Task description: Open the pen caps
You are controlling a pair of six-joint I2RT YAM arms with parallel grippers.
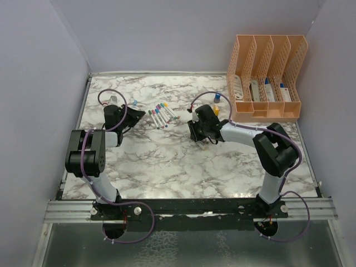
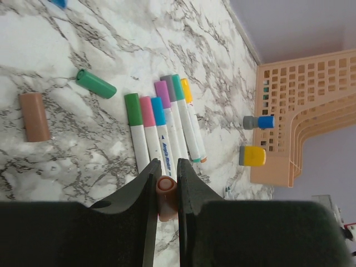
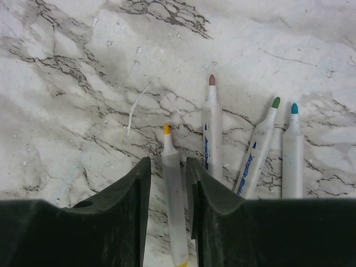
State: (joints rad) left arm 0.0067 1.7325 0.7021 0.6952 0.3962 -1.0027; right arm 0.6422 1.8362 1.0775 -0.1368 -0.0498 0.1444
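My left gripper [image 2: 166, 167] is shut on an orange-brown pen cap [image 2: 166, 194], held just above the marble table. Beyond it lies a row of capped white pens [image 2: 167, 125] with green, pink, blue, grey, purple, teal and yellow caps. A loose green cap [image 2: 95, 83] and a loose tan cap [image 2: 34, 117] lie to the left. My right gripper [image 3: 168, 164] is open, its jaws either side of an uncapped yellow-tipped pen [image 3: 173, 189] with gaps on both sides. Three uncapped pens [image 3: 213, 133] lie to its right. From above, the left gripper [image 1: 133, 118] and right gripper [image 1: 196, 130] flank the capped row [image 1: 161, 114].
A peach desk organizer [image 1: 267, 78] stands at the back right. A yellow block [image 2: 251, 156] and a blue cylinder [image 2: 258, 122] sit beside it. A small blue piece [image 1: 134, 102] lies behind the left gripper. Walls enclose the table on three sides.
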